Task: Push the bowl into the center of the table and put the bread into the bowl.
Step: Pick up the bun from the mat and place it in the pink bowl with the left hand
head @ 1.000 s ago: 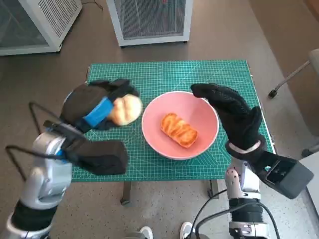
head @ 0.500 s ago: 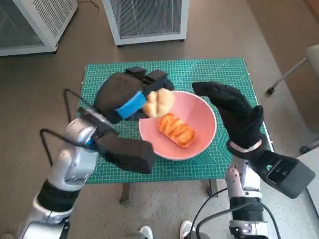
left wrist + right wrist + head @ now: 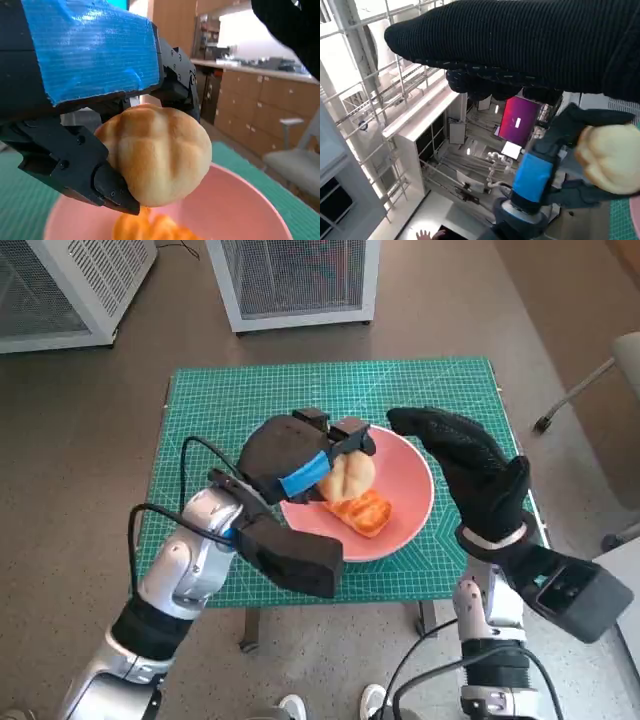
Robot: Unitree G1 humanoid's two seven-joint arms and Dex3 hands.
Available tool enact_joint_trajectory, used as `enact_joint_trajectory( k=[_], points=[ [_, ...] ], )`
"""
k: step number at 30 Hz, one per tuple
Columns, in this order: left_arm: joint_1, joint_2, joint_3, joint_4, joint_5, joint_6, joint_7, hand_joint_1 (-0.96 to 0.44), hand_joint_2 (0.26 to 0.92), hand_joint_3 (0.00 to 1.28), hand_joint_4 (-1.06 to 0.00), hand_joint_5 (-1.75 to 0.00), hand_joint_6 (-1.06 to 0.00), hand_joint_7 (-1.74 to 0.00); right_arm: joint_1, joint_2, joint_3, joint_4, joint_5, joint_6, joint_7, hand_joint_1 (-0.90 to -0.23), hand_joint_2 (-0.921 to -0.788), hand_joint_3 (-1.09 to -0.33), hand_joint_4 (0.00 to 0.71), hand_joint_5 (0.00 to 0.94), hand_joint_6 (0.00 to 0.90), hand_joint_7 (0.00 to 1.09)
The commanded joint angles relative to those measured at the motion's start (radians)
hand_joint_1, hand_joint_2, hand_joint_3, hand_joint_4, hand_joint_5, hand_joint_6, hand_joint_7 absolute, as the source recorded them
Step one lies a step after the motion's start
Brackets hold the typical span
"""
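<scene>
With the pink bowl (image 3: pixel 400 502) mid-counter already holding a pastry (image 3: pixel 362 512), the left hand (image 3: pixel 300 460) grips a round bun (image 3: pixel 348 478) above it, unreleased, while the right hand (image 3: pixel 465 465) hovers spread and empty beside the rim.

Even, soft indoor light from above, faint shadows; wrist views blurred with bright, washed-out backgrounds.

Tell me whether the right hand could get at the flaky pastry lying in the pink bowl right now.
Probably not cleanly: the left hand holds a round bun directly over the pastry in the bowl, covering it from above. The right hand is beside the bowl's rim.
</scene>
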Motion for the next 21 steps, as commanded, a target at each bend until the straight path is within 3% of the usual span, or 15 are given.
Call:
enact_joint_trajectory(
  k=[1, 4, 7, 13, 21],
  points=[
    [0.028, 0.004, -0.020, -0.032, 0.011, 0.036, -0.059, -0.11, 0.829, 0.08, -0.45, -0.28, -0.43, -0.54, 0.016, -0.003, -0.009, 0.011, 0.000, 0.002, -0.001, -0.563, -0.921, -0.668, 0.239, 0.146, -0.001, 0.71],
    [0.031, 0.015, -0.030, -0.033, 0.031, 0.020, -0.053, -0.17, 0.815, 0.04, -0.41, -0.09, -0.40, -0.32, 0.015, -0.002, -0.011, 0.012, 0.001, 0.003, -0.001, -0.561, -0.921, -0.666, 0.237, 0.150, -0.001, 0.71],
    [0.032, 0.023, -0.031, -0.025, 0.035, -0.007, -0.039, -0.25, 0.812, 0.03, -0.37, -0.03, -0.38, -0.23, 0.015, 0.002, -0.011, 0.011, 0.001, 0.003, -0.003, -0.560, -0.921, -0.665, 0.236, 0.153, -0.001, 0.71],
    [0.042, 0.027, -0.021, -0.030, 0.021, -0.021, -0.040, -0.36, 0.815, 0.02, -0.29, 0.00, -0.35, -0.16, 0.011, 0.003, -0.013, 0.015, 0.002, 0.005, -0.002, -0.560, -0.921, -0.662, 0.233, 0.161, -0.001, 0.71],
    [0.071, 0.029, 0.019, -0.075, -0.032, 0.003, -0.076, -0.38, 0.812, 0.01, -0.20, 0.00, -0.30, -0.11, 0.005, -0.001, -0.019, 0.018, 0.011, 0.010, 0.004, -0.561, -0.921, -0.658, 0.232, 0.169, -0.001, 0.71]
  ],
)
